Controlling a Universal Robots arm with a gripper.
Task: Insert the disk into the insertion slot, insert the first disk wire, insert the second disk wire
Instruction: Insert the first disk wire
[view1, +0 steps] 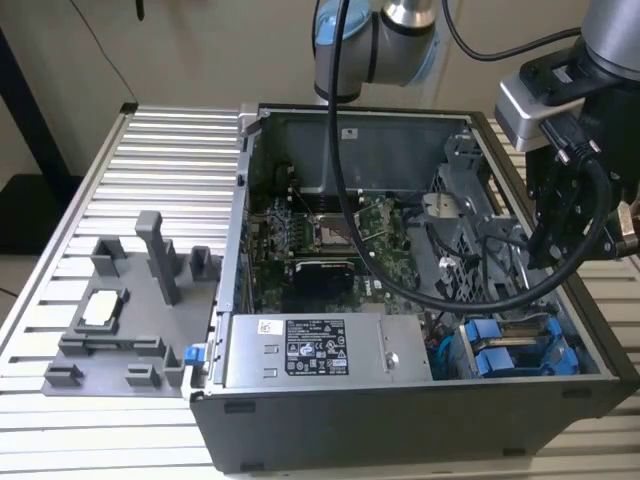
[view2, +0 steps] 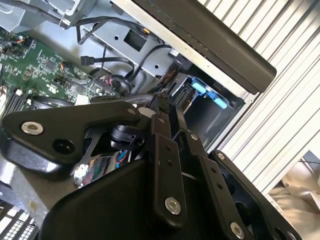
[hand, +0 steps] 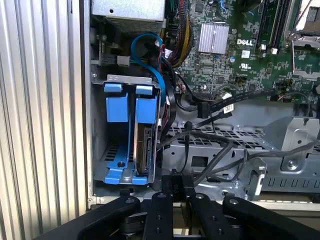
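A ribbed metal table (view1: 150, 150) carries an open computer case (view1: 400, 430) of dark painted sheet steel. A grey plastic tray (view1: 120, 340) with upright posts lies beside it, to the exterior view's left. The robot arm (view1: 610, 60) leans over the case's corner to the exterior view's right. Its gripper (hand: 179, 182), made of matt black bolted links, hangs just above the drive cage (hand: 127, 79). It is narrow and most likely holding something.

Inside the case lie a green circuit board (hand: 225, 70) and a silver power box (view1: 310, 350) with a sticker. The cage is thin, folded grey metal. The disk (hand: 144, 147) already stands on edge in the insertion slot, clipped in its glossy blue frame (hand: 146, 107), with a second blue frame (hand: 116, 105) just beside it.

So the slot step looks done and the work, as I judge it, is at the wires. A smooth blue wire (hand: 150, 55) loops down beside the disk, but its end is hidden. Limp black wires (hand: 220, 150) cross the perforated bracket, and one ends in a white-tagged plug (hand: 227, 107). Seating a plug calls for meeting the disk's socket squarely, without snagging neighbouring loops.
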